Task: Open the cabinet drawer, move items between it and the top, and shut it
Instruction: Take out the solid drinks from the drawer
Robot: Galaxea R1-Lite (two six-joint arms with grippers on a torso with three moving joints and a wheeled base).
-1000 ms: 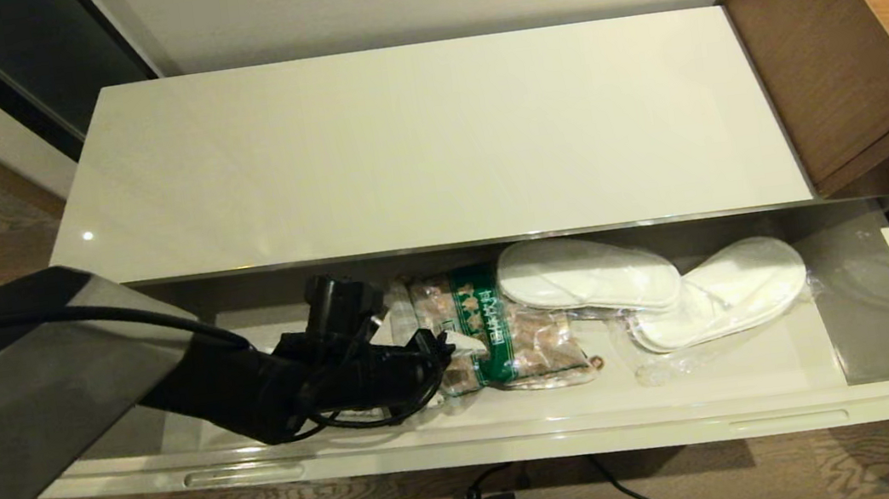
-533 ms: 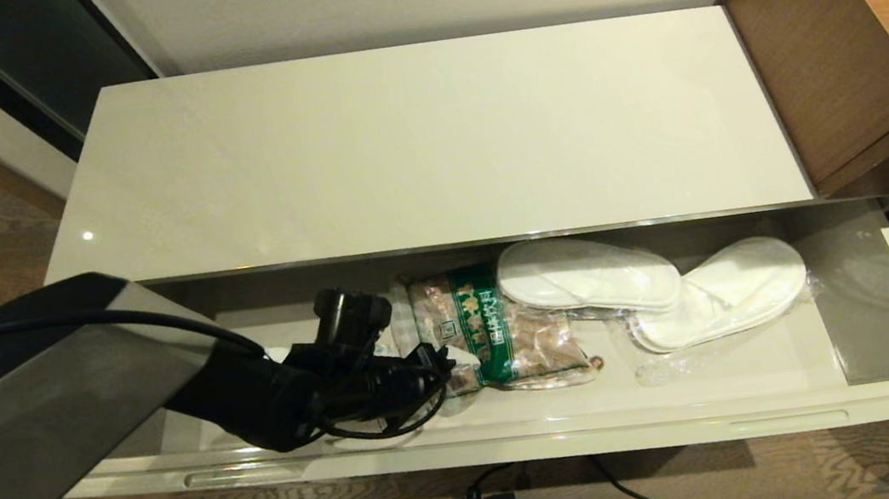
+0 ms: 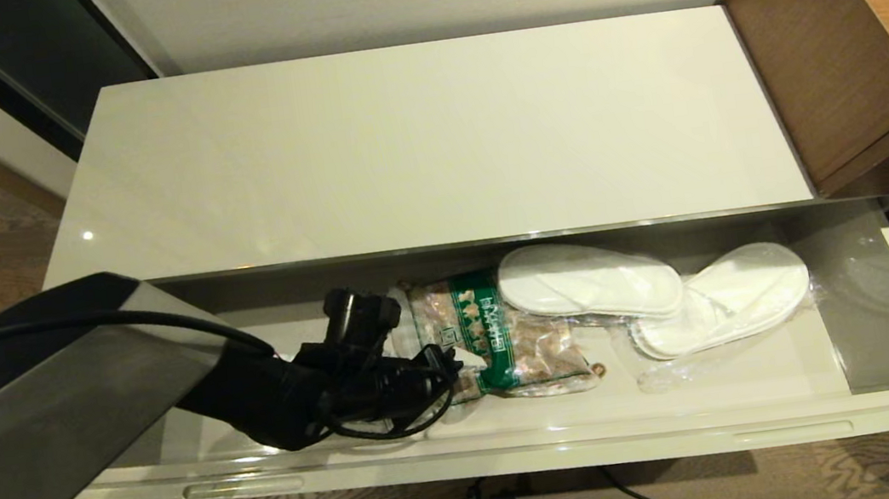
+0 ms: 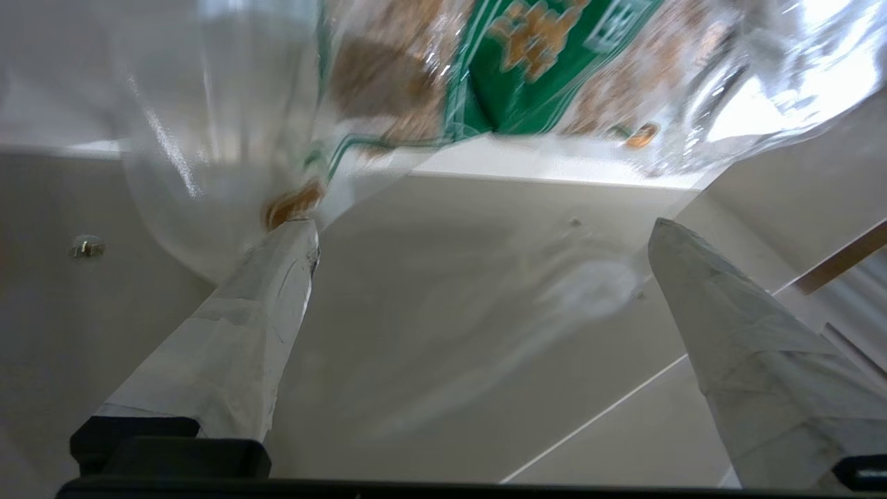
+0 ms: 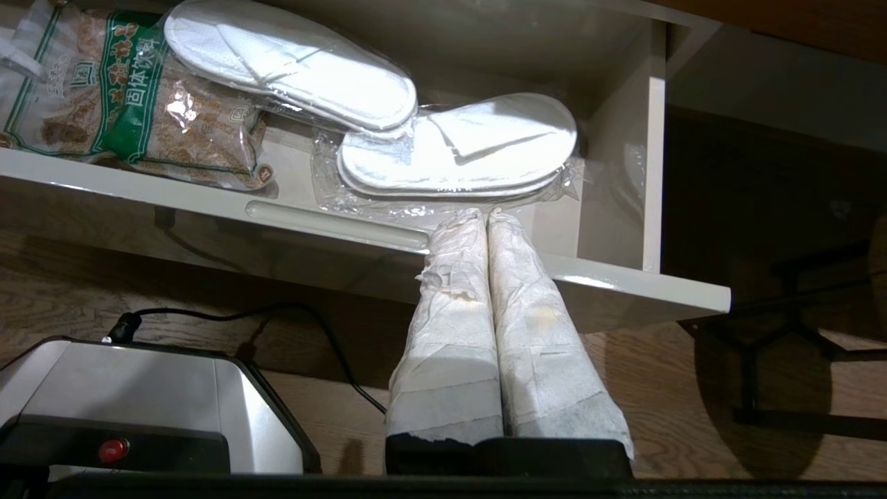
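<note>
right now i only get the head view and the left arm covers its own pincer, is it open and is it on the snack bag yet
Observer: The left pincer is open; the snack bag lies just past its fingertips, not between them.
Operator: any contact at all
Observer: One fingertip meets the bag's clear edge; the other stands apart over the bare drawer floor.
Operator: and the right pincer, i can't see it
Observer: The right pincer is shut, outside the drawer front, below the slippers.
</note>
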